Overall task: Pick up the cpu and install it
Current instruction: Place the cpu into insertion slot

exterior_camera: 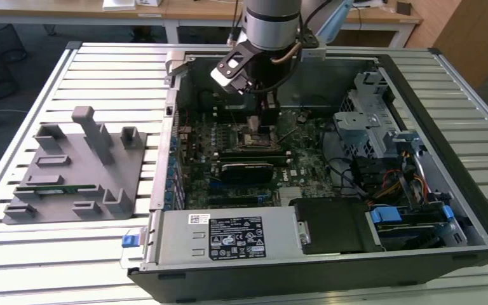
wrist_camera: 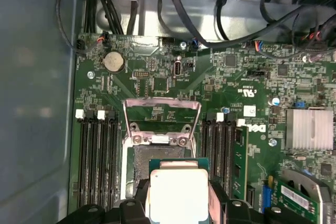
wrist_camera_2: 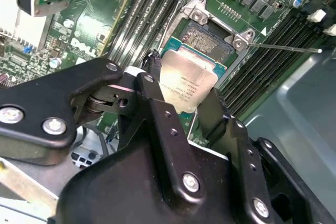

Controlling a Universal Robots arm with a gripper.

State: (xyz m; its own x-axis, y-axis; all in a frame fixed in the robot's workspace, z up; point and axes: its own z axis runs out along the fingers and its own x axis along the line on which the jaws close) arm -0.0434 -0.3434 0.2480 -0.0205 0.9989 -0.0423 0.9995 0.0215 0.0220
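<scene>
Arm is reaching down into the open computer case (exterior_camera: 447,127), which is lying on a slatted metal table (exterior_camera: 100,70). Gripper (exterior_camera: 261,117) is hanging over the far middle part of the green motherboard (exterior_camera: 304,159).

In both wrist views the gripper (wrist_camera_2: 181,98) (wrist_camera: 178,207) is pinching the cpu (wrist_camera_2: 189,80) (wrist_camera: 177,192) by two opposite edges, one black finger (wrist_camera_2: 152,85) on each side. Silvery top plate is facing up, green rim showing around it.

The cpu is sitting level and partly over the open socket (wrist_camera_2: 210,38) (wrist_camera: 160,156); part of the socket's contact field is lying bare beyond the chip's far edge. Whether chip and socket are touching cannot be told. The socket's metal retaining frame (wrist_camera: 161,106) is standing flipped back. Memory slots are running along both sides of the socket.

On the exterior view's left, well apart from the case, a grey parts fixture (exterior_camera: 74,171) is resting on the table, with a green memory stick (exterior_camera: 58,189) lying in it.
</scene>
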